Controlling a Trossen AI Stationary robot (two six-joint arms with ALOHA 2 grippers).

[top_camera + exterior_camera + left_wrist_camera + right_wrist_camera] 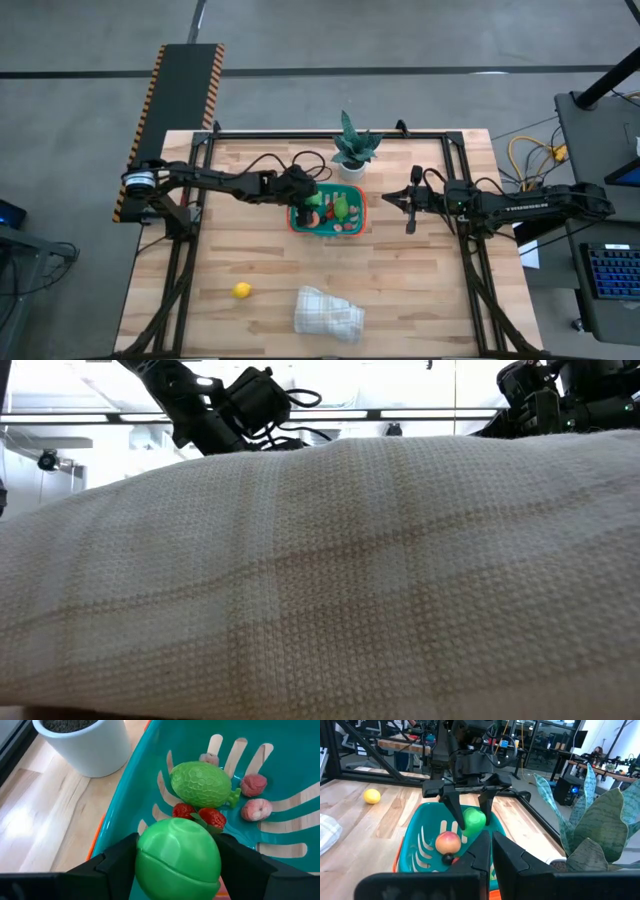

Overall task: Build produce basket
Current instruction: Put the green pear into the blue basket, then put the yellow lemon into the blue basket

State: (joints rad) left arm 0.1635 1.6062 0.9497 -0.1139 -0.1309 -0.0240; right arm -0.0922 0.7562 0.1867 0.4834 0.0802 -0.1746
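The teal basket [298,222] with an orange rim stands mid-table. It holds a bumpy green fruit [200,784], red strawberries [199,815], pink pieces [256,810] and a peach-coloured fruit [448,842]. My left gripper [308,201] is over the basket, shut on a smooth green ball [177,857]. A yellow lemon [241,290] lies on the table toward the near left. My right gripper [408,203] hovers shut to the right of the basket, touching nothing. My left gripper pinches the green ball [474,820] between its two fingers [117,865], one on each opposite side at its widest part. The fingers [454,807] come from above, pointing down. The ball is lifted clear, inside the basket's rim above the strawberries.
A white-potted green plant [353,150] stands just beyond the basket. A folded white checked cloth [328,312] lies near the table's near edge and fills the low view [320,580]. Bare wood lies left of the basket and around the lemon.
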